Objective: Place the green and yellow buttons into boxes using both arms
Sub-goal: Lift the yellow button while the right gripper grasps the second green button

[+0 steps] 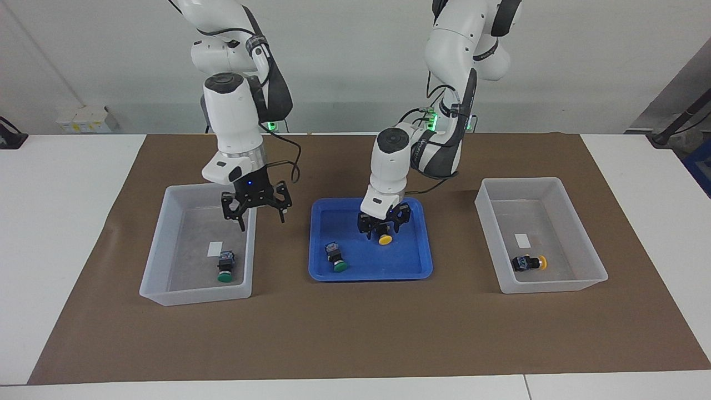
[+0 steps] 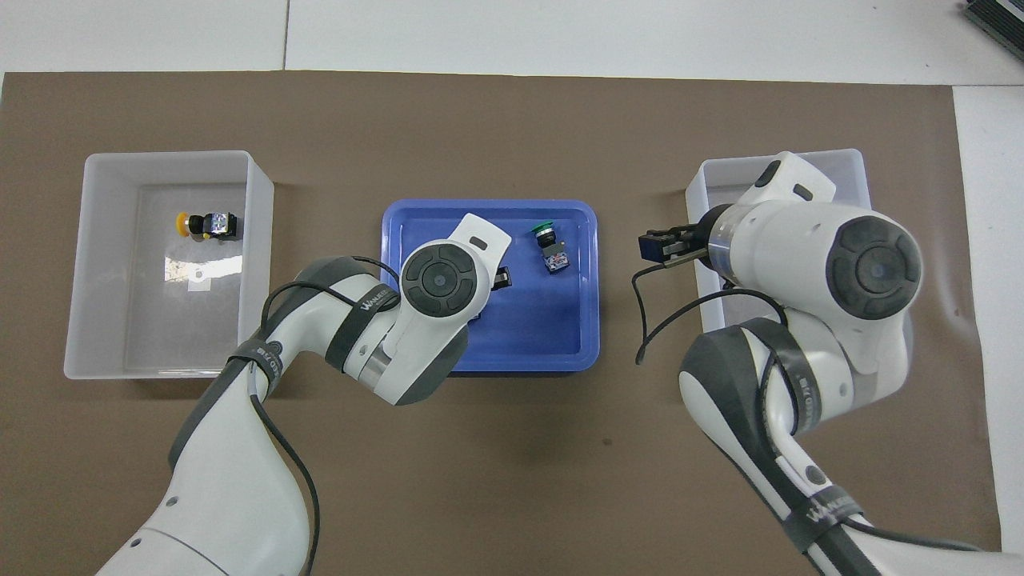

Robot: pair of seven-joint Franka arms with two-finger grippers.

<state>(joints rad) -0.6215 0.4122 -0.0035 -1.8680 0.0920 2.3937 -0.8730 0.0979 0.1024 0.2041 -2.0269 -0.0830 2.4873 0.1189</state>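
My left gripper (image 1: 383, 226) is low in the blue tray (image 1: 411, 268), open, with its fingers on either side of a yellow button (image 1: 384, 240) lying there. The overhead view hides that button under the left wrist. A green button (image 1: 336, 259) (image 2: 550, 245) lies beside it in the tray. My right gripper (image 1: 261, 220) (image 2: 650, 246) hangs open and holds nothing, above the tray-side wall of the box (image 1: 158, 244) (image 2: 704, 186) at the right arm's end. That box holds a green button (image 1: 225, 268). The other box (image 1: 583, 233) (image 2: 256, 240) holds a yellow button (image 1: 531, 262) (image 2: 206, 225).
A brown mat (image 1: 355, 333) covers the table's middle, with white tabletop (image 1: 66, 222) around it. Each box has a small white label (image 1: 214, 249) on its floor. A cable (image 2: 640, 328) loops off the right wrist over the mat between tray and box.
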